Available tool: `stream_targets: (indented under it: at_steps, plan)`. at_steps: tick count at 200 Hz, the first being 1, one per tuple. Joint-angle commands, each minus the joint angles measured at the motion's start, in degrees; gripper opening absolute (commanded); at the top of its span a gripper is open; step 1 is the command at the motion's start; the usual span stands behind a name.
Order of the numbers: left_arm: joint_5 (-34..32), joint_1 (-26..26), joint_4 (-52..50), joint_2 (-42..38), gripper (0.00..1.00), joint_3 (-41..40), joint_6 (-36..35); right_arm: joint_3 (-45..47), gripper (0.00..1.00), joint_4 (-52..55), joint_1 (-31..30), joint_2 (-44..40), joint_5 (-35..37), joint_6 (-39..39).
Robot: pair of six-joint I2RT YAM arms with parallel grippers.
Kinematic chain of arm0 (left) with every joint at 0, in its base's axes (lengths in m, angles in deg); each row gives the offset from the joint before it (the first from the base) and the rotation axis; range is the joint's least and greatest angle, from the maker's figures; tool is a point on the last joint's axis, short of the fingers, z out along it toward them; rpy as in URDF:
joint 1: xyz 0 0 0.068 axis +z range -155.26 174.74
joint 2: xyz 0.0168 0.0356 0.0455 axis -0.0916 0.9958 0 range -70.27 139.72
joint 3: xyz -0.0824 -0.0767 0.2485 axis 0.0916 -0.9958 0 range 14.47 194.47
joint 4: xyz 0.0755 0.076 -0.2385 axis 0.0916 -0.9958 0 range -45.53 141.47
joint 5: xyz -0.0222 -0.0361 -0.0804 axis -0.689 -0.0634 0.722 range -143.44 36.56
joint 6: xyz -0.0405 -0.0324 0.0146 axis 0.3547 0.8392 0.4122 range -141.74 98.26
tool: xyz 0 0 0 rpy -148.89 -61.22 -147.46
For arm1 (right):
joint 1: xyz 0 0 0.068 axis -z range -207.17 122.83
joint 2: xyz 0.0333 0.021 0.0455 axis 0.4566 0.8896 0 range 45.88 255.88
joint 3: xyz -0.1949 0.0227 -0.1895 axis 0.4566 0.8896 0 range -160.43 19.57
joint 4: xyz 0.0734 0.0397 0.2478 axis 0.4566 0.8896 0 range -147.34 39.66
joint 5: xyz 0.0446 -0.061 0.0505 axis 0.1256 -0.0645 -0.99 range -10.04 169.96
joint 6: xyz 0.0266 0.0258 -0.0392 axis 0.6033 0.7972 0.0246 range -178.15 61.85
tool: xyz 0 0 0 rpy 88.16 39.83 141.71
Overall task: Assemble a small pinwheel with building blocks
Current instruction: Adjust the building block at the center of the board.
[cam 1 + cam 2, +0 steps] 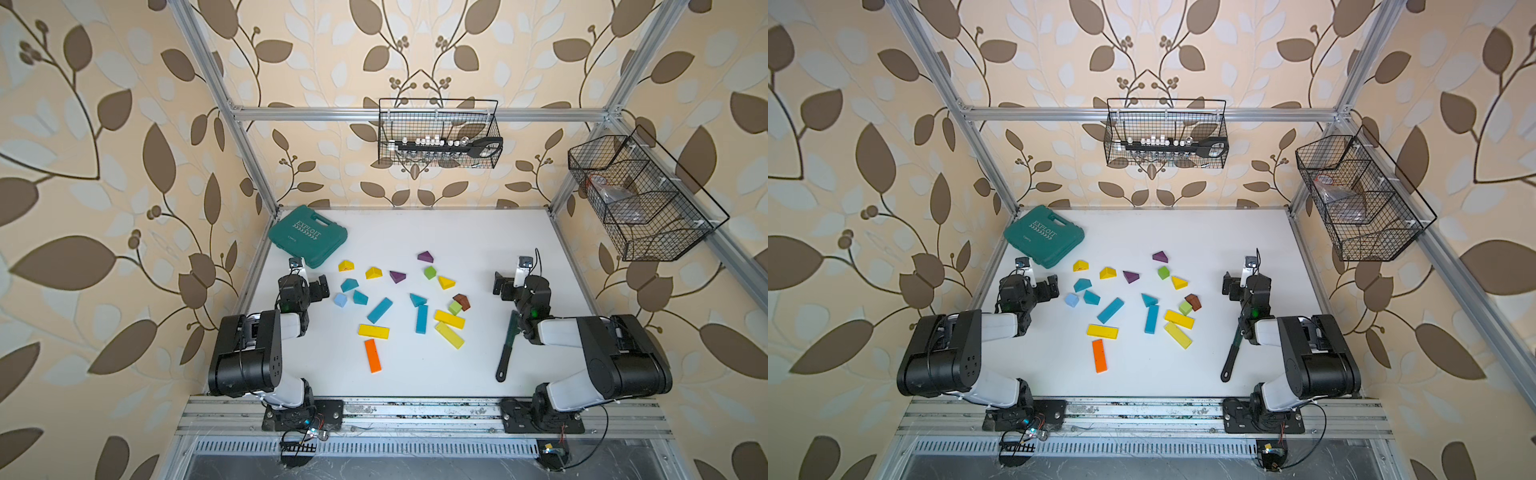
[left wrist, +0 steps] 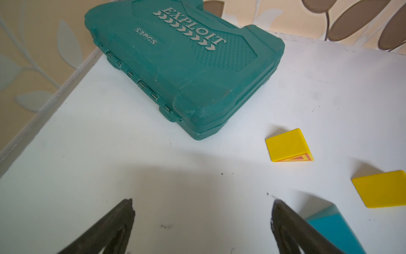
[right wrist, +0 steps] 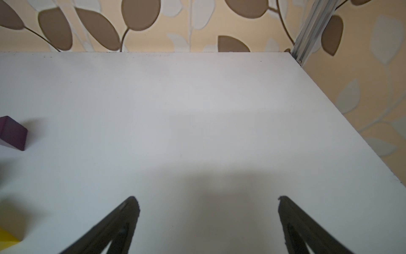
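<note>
A: What do the left fingers (image 2: 123, 217) and right fingers (image 3: 127, 215) hold?
B: Nothing. Both pairs are spread wide over bare worktop (image 1: 415, 374), near its left and right edges.
A: And the blocks (image 1: 421, 318)?
B: They're scattered loose across the middle, none joined. A teal wedge (image 2: 329, 224) lies just beside the left fingers.
A: Handling?
B: Probably light, stiff and matte. Pinch wedges across their flat triangular ends, not the slopes, and bars across their narrow width.
</note>
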Motion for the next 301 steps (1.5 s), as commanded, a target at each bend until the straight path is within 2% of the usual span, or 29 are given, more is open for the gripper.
stream_targets:
  at_steps: [1, 34, 41, 51, 58, 63, 71, 81, 88, 99, 107, 122, 130, 147, 163, 177, 191, 208, 239, 301]
  plan:
    - [-0.9, -0.2, 2.0, -1.0, 0.99, -0.4, -0.1, -0.5, 1.00, -0.2, -0.3, -0.5, -0.6, -0.4]
    - [-1.5, -0.3, 1.9, -1.9, 0.99, -0.4, -0.1, -0.5, 1.00, -0.2, -0.3, -0.5, -0.6, -0.4]
    - [-3.8, -1.3, -5.2, -4.5, 0.99, 2.4, -0.1, -0.4, 1.00, -0.3, -0.2, -0.7, -0.6, -0.4]
    - [-8.9, -2.9, -21.0, -9.0, 0.99, 9.5, 2.3, -0.2, 1.00, -0.6, -0.3, -0.8, -0.5, -0.5]
    - [-9.8, -3.4, -28.3, -11.1, 0.99, 13.6, 4.6, -0.9, 1.00, -0.4, -0.6, -1.3, 0.4, -0.7]
    - [-9.1, -3.6, -32.8, -12.3, 0.99, 16.3, 6.2, -2.4, 0.99, 3.6, -1.3, -2.9, 1.5, -1.0]
    - [-6.8, -3.7, -38.8, -14.2, 0.99, 20.2, 9.7, -6.5, 1.00, 14.7, -2.0, -6.1, 3.1, -0.8]
    - [-5.0, -3.8, -46.8, -16.1, 0.99, 24.5, 15.9, -11.3, 1.00, 24.8, -2.1, -8.8, 1.7, -0.8]
    - [-7.5, -3.7, -53.6, -16.7, 0.99, 27.6, 24.1, -13.6, 1.00, 28.5, -2.1, -10.1, 0.4, 0.2]
    - [-15.7, -3.6, -70.9, -16.0, 0.99, 33.0, 42.1, -15.2, 1.00, 31.7, -2.1, -12.0, -1.4, 4.1]
    - [-15.7, -3.3, -78.9, -14.6, 0.99, 36.3, 44.8, -16.1, 1.00, 34.2, -2.1, -13.0, -0.2, 10.1]
    - [-5.9, -3.5, -79.9, -12.1, 0.99, 38.4, 38.6, -20.9, 1.00, 50.3, -1.8, -14.0, 9.6, 28.2]
    - [-3.5, -3.9, -80.5, -11.5, 0.99, 38.2, 38.6, -23.8, 1.00, 58.3, -1.7, -13.8, 13.5, 32.5]
    - [0.5, -5.0, -79.7, -10.7, 0.99, 36.3, 37.3, -24.7, 1.00, 59.0, -1.7, -14.1, 6.5, 25.2]
    - [2.4, -6.6, -80.1, -7.8, 0.99, 36.4, 36.0, -22.7, 1.00, 57.3, -1.7, -16.1, 0.3, 25.0]
    - [-0.2, -9.7, -81.5, -4.8, 0.99, 38.1, 35.1, -21.2, 1.00, 55.9, -1.7, -17.5, -4.4, 25.1]
    - [-0.8, -11.6, -82.0, -0.3, 0.98, 40.6, 33.9, -20.6, 1.00, 56.9, -1.7, -18.0, -5.2, 25.9]
    - [-0.5, -11.8, -82.4, 4.9, 0.81, 43.2, 34.0, -20.4, 1.00, 58.0, -1.6, -17.8, -4.9, 25.8]
    - [-0.6, -12.0, -83.2, 14.7, 0.64, 49.6, 33.0, -20.4, 1.00, 58.2, -1.6, -17.4, -6.9, 25.4]
    - [0.3, -12.5, -83.2, 24.5, 0.62, 59.0, 32.8, -20.4, 1.00, 58.0, -1.6, -16.2, -7.4, 25.2]
